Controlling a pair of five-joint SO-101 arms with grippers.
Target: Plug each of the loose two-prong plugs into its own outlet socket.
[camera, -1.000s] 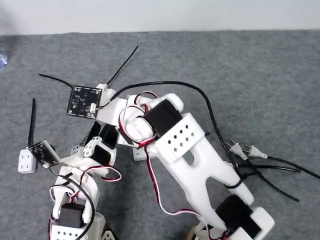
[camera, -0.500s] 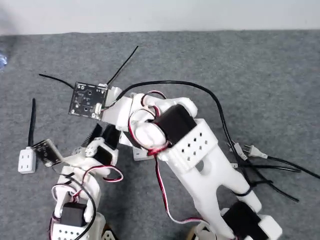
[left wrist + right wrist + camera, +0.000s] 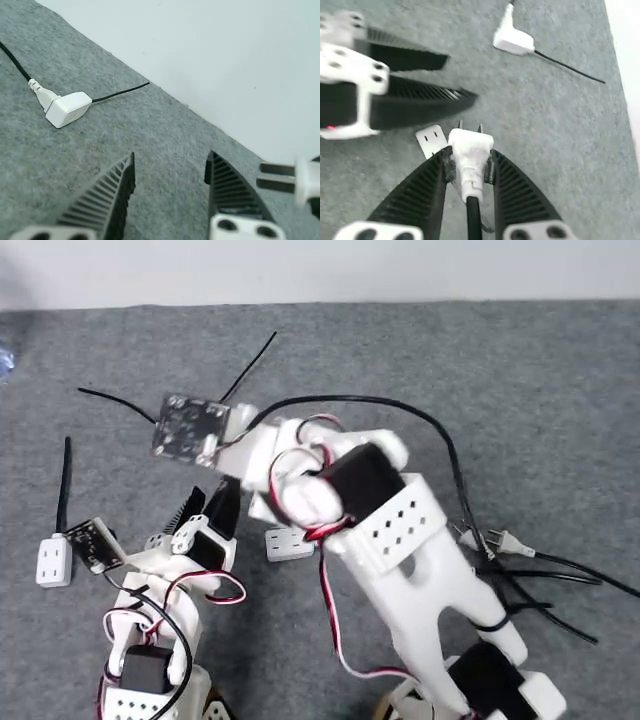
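Right tool [image 3: 470, 152] pinches the plug [image 3: 469, 145] by its hard body, 2 prongs [image 3: 480, 128] free, looks light but that stiff cord [image 3: 472, 220] may tug, left tool [image 3: 170, 157] gapes empty.

White plastic two-prong plug [image 3: 469, 155] on speckled grey felt table cover [image 3: 545, 125].
Its cord [image 3: 472, 220] was black, as were the ribbed gripper fingers [image 3: 420, 195]; the boxy plastic outlet socket [image 3: 52, 562] was white.

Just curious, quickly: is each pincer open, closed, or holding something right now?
Left pincer: open, holding nothing.
Right pincer: closed on a white two-prong plug.
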